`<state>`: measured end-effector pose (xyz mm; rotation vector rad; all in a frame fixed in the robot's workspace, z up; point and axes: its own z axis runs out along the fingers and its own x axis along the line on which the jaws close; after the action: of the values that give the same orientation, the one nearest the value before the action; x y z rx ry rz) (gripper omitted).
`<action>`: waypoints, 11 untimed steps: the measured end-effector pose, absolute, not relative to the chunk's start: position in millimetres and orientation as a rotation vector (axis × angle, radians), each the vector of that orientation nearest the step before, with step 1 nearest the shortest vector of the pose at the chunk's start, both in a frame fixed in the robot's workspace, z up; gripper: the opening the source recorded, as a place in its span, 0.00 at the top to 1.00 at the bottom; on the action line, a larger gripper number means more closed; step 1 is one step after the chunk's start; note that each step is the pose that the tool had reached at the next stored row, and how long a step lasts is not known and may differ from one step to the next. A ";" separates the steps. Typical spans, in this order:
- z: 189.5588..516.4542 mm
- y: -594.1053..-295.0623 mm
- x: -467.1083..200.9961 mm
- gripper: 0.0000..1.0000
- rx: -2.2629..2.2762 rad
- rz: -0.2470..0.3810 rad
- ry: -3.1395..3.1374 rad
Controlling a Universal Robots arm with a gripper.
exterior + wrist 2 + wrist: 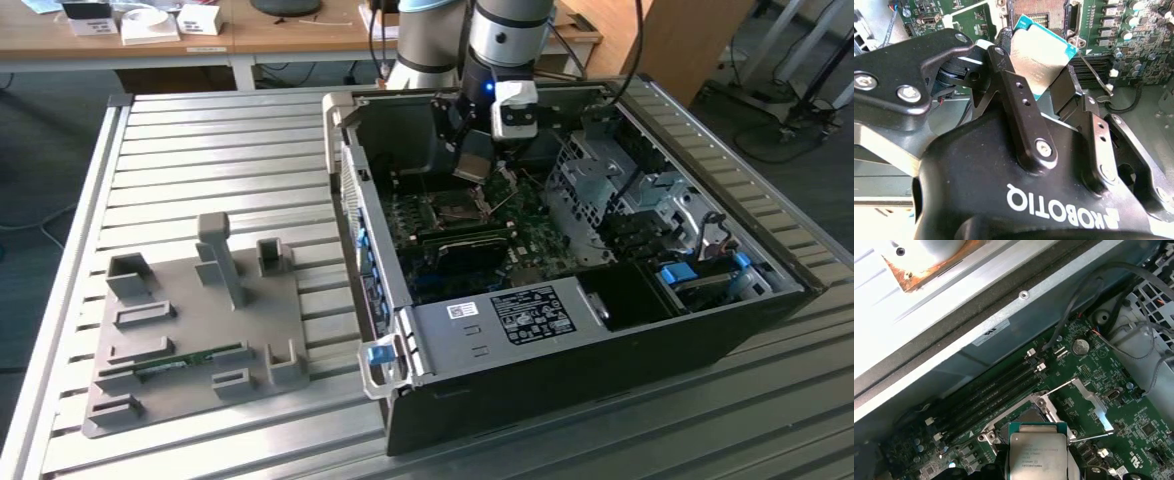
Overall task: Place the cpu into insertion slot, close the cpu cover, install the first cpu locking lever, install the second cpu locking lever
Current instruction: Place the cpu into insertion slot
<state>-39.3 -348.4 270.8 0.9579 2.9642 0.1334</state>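
Observation:
My gripper [1036, 75] is shut on the cpu [1043, 50], a flat square chip with a silvery top and teal edge, clamped between the two black fingers [1014, 95]. In the first wrist view the cpu [1038, 452] hangs just above the insertion slot [1021, 417], a square socket on the green board. The cpu cover [1093, 402], a thin silvery frame, stands swung open beside the slot, with thin wire levers raised next to it. In the exterior view the gripper [474, 165] is inside the open computer case [601, 340], over the slot [450, 207].
Long black memory slots [989, 395] run beside the socket. Cables [1134, 347] and a drive cage [627, 190] crowd the exterior view's right of the case. A grey fixture plate [200, 320] with a memory stick lies on the slatted table at the exterior view's left.

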 end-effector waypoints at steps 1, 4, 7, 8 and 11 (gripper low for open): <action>270.8 -348.4 -39.3 0.46 0.976 0.133 2.958; 270.8 -348.4 -39.3 0.46 1.026 0.132 2.939; 270.8 -348.4 -39.3 0.46 1.051 0.132 2.930; 270.8 -348.4 -39.3 0.46 1.052 0.132 2.930; 270.8 -348.4 -39.3 0.46 1.052 0.132 2.929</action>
<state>-39.3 -348.4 270.8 1.0519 2.9294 0.1320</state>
